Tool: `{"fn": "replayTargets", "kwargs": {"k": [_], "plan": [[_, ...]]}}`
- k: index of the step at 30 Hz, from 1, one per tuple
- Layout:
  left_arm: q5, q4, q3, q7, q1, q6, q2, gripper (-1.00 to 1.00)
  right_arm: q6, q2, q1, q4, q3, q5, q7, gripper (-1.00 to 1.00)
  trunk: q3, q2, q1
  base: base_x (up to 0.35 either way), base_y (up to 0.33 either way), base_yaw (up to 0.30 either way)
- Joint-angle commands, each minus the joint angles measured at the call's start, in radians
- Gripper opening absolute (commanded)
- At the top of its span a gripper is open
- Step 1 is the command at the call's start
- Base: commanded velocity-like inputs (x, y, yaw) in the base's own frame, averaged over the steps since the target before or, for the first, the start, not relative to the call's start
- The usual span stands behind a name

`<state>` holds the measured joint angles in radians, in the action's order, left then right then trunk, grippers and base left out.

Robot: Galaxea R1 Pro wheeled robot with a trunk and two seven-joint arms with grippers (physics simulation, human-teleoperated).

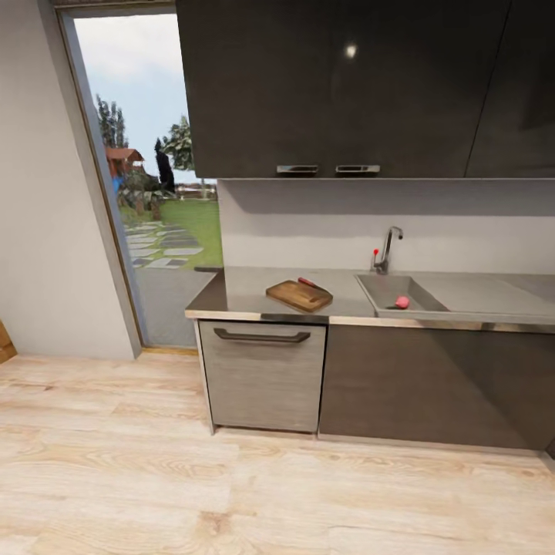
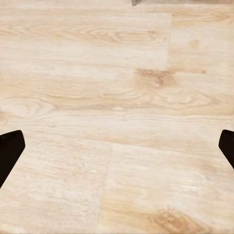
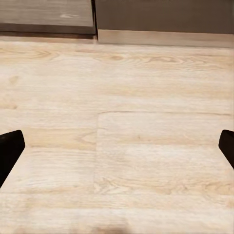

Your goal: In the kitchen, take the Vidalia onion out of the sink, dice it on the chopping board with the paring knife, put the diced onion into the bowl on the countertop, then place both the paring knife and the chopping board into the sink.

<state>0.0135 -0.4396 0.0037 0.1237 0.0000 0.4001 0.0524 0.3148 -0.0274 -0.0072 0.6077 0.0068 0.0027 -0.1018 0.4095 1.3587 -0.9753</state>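
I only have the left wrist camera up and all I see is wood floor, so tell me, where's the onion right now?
Observer: In the head view, the Vidalia onion lies in the sink, near the basin's front right.
Operator: And the board and knife?
Observer: The chopping board sits on the countertop left of the sink, with the paring knife along its far edge.
Operator: What's my right gripper doing?
Observer: The right wrist view shows the right gripper open and empty, over floor, with the cabinet base ahead of it.
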Motion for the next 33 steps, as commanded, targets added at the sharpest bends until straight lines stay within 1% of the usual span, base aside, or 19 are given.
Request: {"fn": "replayTargets", "kwargs": {"k": [1, 7, 33], "plan": [[0.001, -0.001, -0.001, 0.002, 0.0, 0.002, 0.0, 1.0, 0.003, -0.001, 0.0, -0.004, 0.001, 0.0, -0.004, 1.0, -0.002, -0.007, 0.004, 0.0, 0.0, 0.0], [0.002, -0.001, 0.001, 0.002, 0.0, 0.002, 0.001, 1.0, 0.003, -0.001, 0.0, -0.029, -0.001, 0.0, -0.004, 1.0, -0.021, -0.049, 0.027, 0.0, 0.0, 0.0], [0.002, -0.003, 0.004, 0.002, 0.0, 0.003, 0.006, 1.0, 0.004, 0.0, 0.0, -0.032, -0.001, 0.0, -0.004, 1.0, -0.103, -0.231, 0.127, 0.0, 0.0, 0.0]]}}
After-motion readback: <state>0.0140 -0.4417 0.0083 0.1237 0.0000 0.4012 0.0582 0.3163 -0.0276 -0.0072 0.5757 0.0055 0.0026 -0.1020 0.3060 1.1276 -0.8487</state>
